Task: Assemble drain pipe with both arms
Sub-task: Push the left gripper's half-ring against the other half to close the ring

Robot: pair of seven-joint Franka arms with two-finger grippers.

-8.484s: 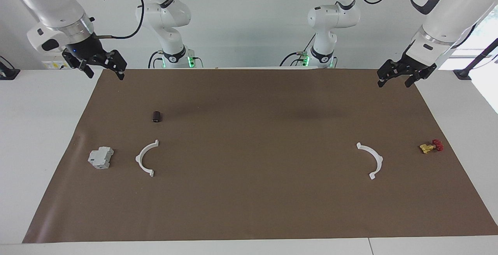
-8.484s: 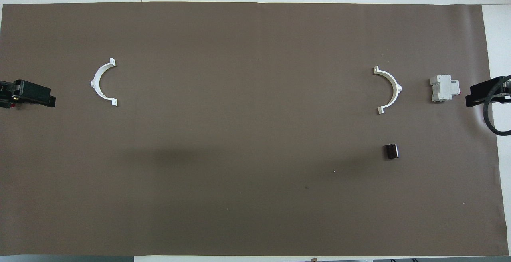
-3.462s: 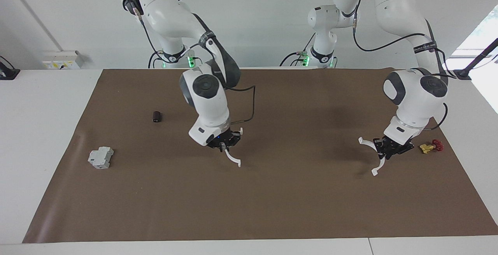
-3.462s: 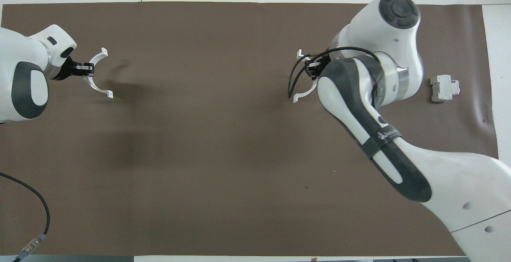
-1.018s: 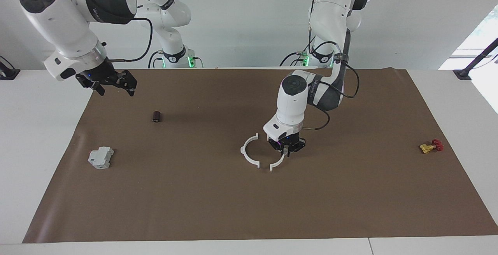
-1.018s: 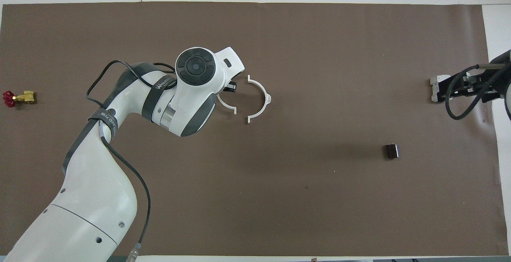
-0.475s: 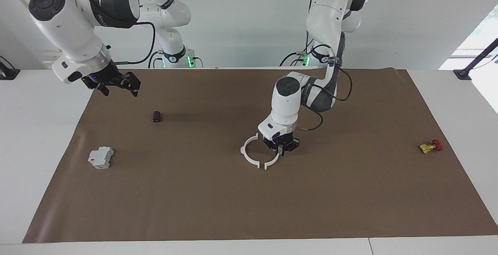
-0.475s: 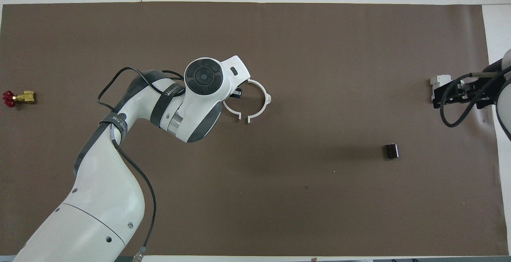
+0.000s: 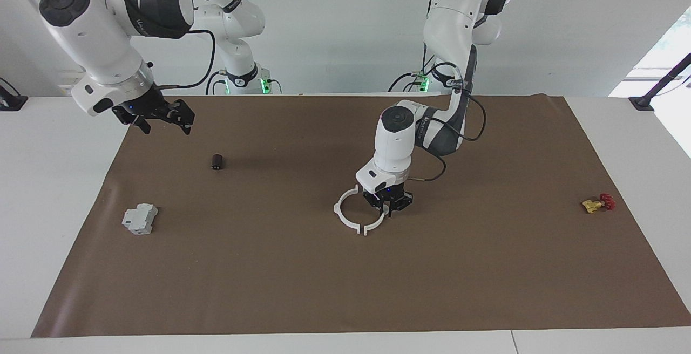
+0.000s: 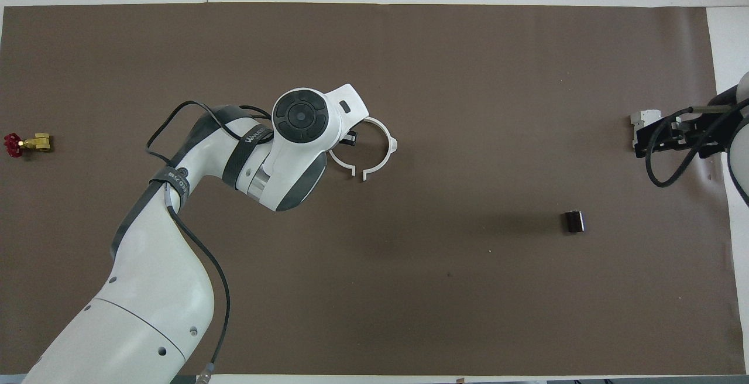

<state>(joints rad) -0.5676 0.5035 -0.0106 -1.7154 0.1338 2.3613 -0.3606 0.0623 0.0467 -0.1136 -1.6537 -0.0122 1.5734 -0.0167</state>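
Overhead view: the only writing is white lettering on the dark band of the left arm (image 10: 175,267), and it is too small to read for certain; the facing view shows similar white lettering on the dark band of the right arm (image 9: 108,25), also unreadable.

The drain pipe is two thin white half-rings with small flat tabs at their ends. One half-ring (image 9: 345,215) lies flat on the brown mat (image 9: 486,267) near the middle of the worktop (image 9: 54,192), its open side turned toward the left arm's end. The other half-ring (image 9: 376,224) faces it, so the two together nearly form a ring. Their tabs farther from the robots sit just beside each other with a narrow slit between them; whether the tabs nearer the robots meet is hidden under the arm.

The left tool (image 9: 390,206) is low over the mat, clamped on the other half-ring at the middle of its arc.

The right tool (image 9: 162,116) hangs in the air over the mat's edge at the right arm's end, fingers spread apart and holding nothing.

A small dark cylinder (image 9: 217,162) and a grey boxy block (image 9: 140,219) lie toward the right arm's end. A small brass fitting with a red handle (image 9: 598,203) lies toward the left arm's end.
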